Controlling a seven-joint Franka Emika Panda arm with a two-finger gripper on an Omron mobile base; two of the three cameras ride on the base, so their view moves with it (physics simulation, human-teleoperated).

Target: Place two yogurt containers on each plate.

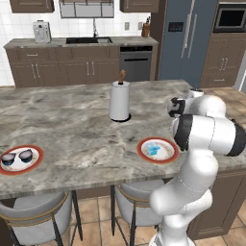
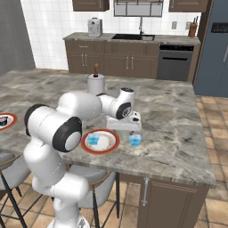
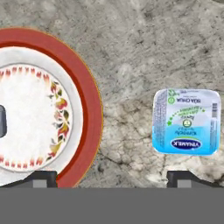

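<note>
A light blue yogurt cup (image 3: 187, 121) sits on the marble counter just beside the near plate (image 3: 89, 109), a white plate with a red-orange rim. My gripper (image 3: 113, 179) hovers above them, open, with nothing between its widely spread fingertips (image 3: 186, 177). From the right base, the same cup (image 2: 135, 140) stands right of the plate (image 2: 109, 144), under the gripper (image 2: 132, 128). A second light blue cup (image 2: 92, 140) rests on that plate. The far left plate (image 1: 34, 161) holds two dark navy cups (image 1: 25, 155).
A tall white paper-towel roll (image 1: 119, 101) stands mid-counter behind the plates. The counter's front edge (image 2: 169, 171) runs close to the near plate, with stools (image 1: 36, 211) below it. Back cabinets and a sink line the far wall.
</note>
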